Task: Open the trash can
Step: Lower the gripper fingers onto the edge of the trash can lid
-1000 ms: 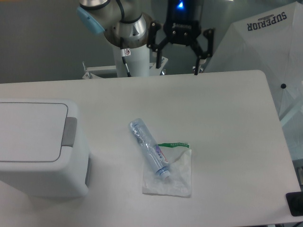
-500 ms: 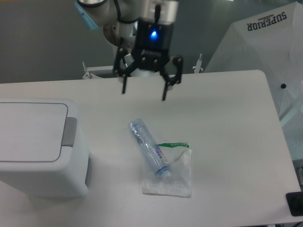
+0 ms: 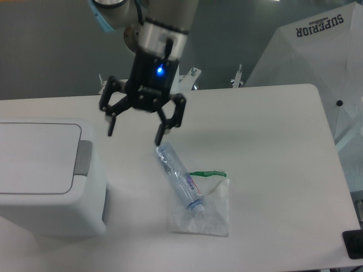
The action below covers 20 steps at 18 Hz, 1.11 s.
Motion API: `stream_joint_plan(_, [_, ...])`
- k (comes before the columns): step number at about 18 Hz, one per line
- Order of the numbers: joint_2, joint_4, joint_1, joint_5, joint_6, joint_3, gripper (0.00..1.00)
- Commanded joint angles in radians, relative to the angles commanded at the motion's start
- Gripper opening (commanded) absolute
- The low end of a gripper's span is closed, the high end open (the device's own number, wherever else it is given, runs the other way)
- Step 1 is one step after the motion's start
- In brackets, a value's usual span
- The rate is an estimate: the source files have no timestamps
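One black two-finger gripper (image 3: 134, 134) is seen above the white table (image 3: 272, 147), its fingers spread wide apart and nothing held. The large boxy white plastic trash can (image 3: 48, 175) with a flat lid is placed at the table's left edge, its grey push-tab (image 3: 83, 157) facing the gripper, lid shut. A clear plastic bottle (image 3: 178, 178) is laid on a crumpled clear bag (image 3: 207, 212) just right of the gripper's path. For a clean press, the tab would best be met squarely from above by one fingertip. Bare tabletop is left between can and bottle; the bottle should be avoided.
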<state>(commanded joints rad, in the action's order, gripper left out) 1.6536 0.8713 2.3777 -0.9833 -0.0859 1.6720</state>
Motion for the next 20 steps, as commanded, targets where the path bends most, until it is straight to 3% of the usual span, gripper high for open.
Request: stream_joint_plan(20, [0.043,-0.003,-0.028,0.000,0.017,0.014,1.00])
